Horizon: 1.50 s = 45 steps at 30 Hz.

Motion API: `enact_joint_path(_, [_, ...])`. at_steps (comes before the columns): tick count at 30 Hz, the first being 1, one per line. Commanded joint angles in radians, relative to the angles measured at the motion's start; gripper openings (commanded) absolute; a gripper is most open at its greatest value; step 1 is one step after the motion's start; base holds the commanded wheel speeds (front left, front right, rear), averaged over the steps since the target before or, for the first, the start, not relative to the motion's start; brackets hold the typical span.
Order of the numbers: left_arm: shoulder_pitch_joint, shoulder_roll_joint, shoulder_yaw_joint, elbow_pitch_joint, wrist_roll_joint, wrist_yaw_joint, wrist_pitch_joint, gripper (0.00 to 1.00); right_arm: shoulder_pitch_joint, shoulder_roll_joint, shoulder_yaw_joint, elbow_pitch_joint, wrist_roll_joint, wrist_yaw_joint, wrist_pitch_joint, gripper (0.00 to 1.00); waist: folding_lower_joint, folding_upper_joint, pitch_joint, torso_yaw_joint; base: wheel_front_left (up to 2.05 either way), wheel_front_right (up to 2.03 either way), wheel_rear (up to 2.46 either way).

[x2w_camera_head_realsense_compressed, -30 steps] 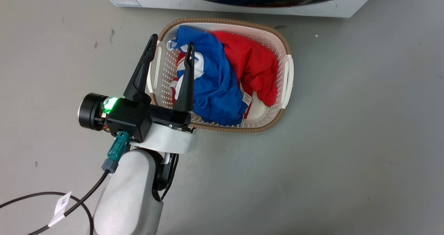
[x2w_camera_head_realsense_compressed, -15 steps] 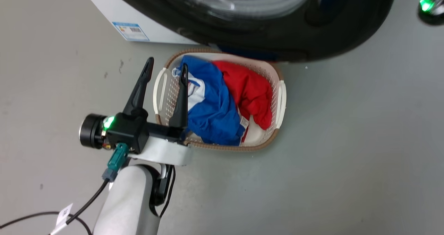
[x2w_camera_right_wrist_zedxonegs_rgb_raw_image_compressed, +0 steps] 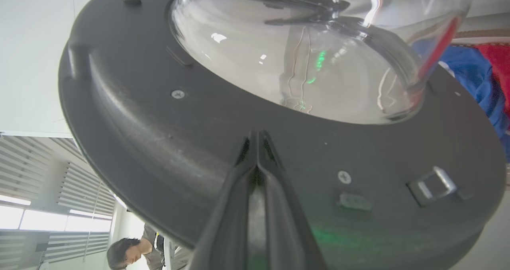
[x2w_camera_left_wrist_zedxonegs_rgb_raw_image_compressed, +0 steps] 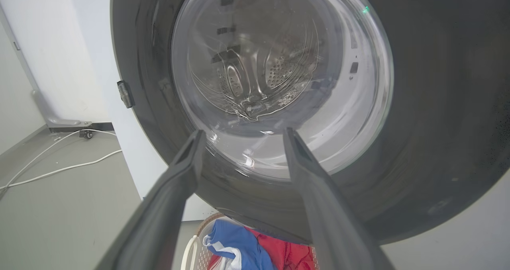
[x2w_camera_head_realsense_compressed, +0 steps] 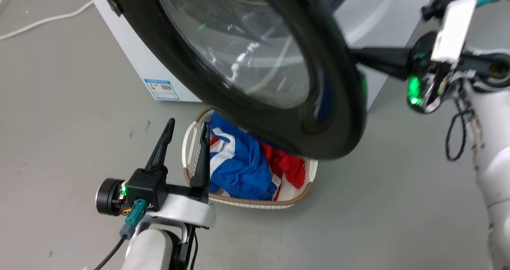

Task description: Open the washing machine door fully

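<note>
The door (x2w_camera_head_realsense_compressed: 342, 114) is partly open, my right jaws pressed together against its inner face, left jaws spread; I judge more swing is needed.

Black-ringed washing machine door (x2w_camera_head_realsense_compressed: 255, 63) swung open from white washing machine (x2w_camera_head_realsense_compressed: 382, 15)

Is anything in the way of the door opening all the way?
Possibly the open left gripper, hanging before the outer face of the washing machine door. The laundry basket sits on the floor beneath.
</note>
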Motion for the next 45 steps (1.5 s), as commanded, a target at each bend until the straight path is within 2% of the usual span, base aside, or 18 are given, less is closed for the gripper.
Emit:
enact_joint_path(1, [0.015, 0.0, 0.004, 0.001, -0.005, 0.001, -0.002, 1.0, 0.04, 0.02, 0.006, -0.027, 0.01, 0.003, 0.012, 0.0, 0.0001, 0.0, -0.03, 0.001, 0.0, 0.0, 0.0])
enact_joint_path(8, [0.06, 0.0, 0.013, 0.005, -0.002, -0.009, -0.002, 1.0, 0.226, 0.081, 0.029, -0.184, 0.029, 0.003, 0.036, 0.0, 0.0001, 0.0, -0.076, 0.007, 0.0, 0.0, 0.0])
enact_joint_path(20, [0.085, 0.0, 0.01, 0.012, 0.003, -0.015, -0.002, 1.0, 0.424, 0.119, 0.033, -0.338, 0.059, 0.003, 0.019, 0.0, 0.0001, 0.0, -0.106, 0.012, 0.0, 0.0, 0.0])
enact_joint_path(26, [0.093, 0.0, 0.013, 0.024, 0.01, -0.025, -0.002, 1.0, 0.495, 0.128, 0.016, -0.417, 0.067, 0.003, -0.042, 0.0, 0.0001, 0.0, -0.128, 0.0, 0.0, 0.0, 0.0])
enact_joint_path(30, [0.1, 0.001, 0.021, 0.035, 0.012, -0.036, -0.002, 1.0, 0.55, 0.126, -0.026, -0.505, 0.043, 0.003, -0.136, 0.0, 0.0001, 0.0, -0.144, -0.009, 0.0, 0.0, 0.0])
enact_joint_path(36, [0.117, 0.003, 0.035, 0.048, 0.019, -0.043, -0.002, 1.0, 0.687, 0.128, -0.129, -0.655, -0.068, 0.003, -0.404, 0.0, 0.0001, 0.0, -0.175, -0.028, 0.0, 0.0, 0.0])
enact_joint_path(40, [0.128, 0.003, 0.04, 0.055, 0.02, -0.047, -0.002, 1.0, 0.79, 0.121, -0.171, -0.728, -0.212, 0.003, -0.578, 0.0, 0.0001, 0.0, -0.193, -0.041, 0.0, 0.0, 0.0])
enact_joint_path(41, [0.128, 0.003, 0.04, 0.055, 0.02, -0.047, -0.002, 1.0, 0.79, 0.121, -0.171, -0.728, -0.212, 0.003, -0.578, 0.0, 0.0001, 0.0, -0.193, -0.041, 0.0, 0.0, 0.0])
enact_joint_path(43, [0.144, 0.004, 0.045, 0.06, 0.022, -0.05, -0.002, 1.0, 0.874, 0.117, -0.185, -0.773, -0.323, 0.003, -0.683, 0.0, 0.0001, 0.0, -0.213, -0.052, 0.0, 0.0, 0.0])
enact_joint_path(45, [0.15, 0.004, 0.046, 0.062, 0.02, -0.051, -0.002, 1.0, 0.906, 0.118, -0.188, -0.783, -0.351, 0.003, -0.71, 0.0, 0.0001, 0.0, -0.22, -0.054, 0.0, 0.0, 0.0])
